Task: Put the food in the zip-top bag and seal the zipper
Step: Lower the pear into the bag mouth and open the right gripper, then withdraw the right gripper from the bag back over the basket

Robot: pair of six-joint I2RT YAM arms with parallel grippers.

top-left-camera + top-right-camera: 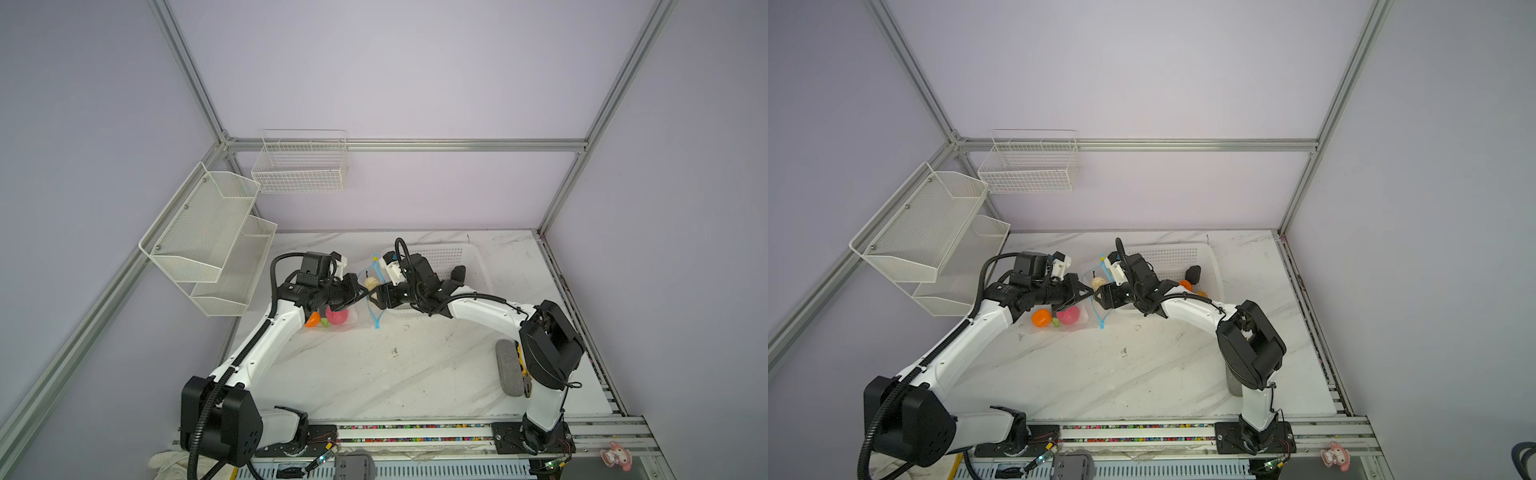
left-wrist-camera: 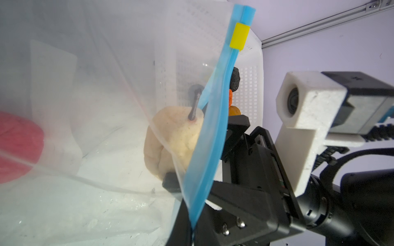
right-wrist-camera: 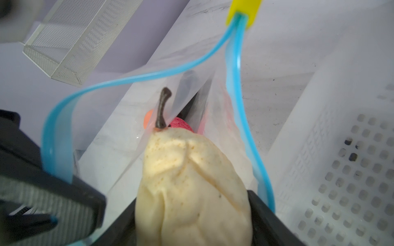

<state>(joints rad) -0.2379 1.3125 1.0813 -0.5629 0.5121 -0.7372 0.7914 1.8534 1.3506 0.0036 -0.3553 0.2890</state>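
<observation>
Basically one white marble bench [image 1: 395,374], lilac walls [image 1: 415,83], one mesh shelf [image 1: 208,237], one wire basket [image 1: 299,166]. Bench back middle: one zip-top bag [image 2: 85,149], zipper [image 2: 213,127] parted. Left gripper [image 1: 1087,293] is clamped on the zipper. Right gripper [image 3: 196,217] has jaws wide, both touching one cream pear [image 3: 191,181] at the mouth. Inside the bag: one orange fruit [image 1: 312,319], one green piece [image 1: 324,322], one pink ball [image 1: 336,316]. Plastic basket [image 1: 473,257], back right: one black lump [image 1: 458,273], second orange [image 1: 1185,285], one yellow-brown piece [image 1: 1201,293].
</observation>
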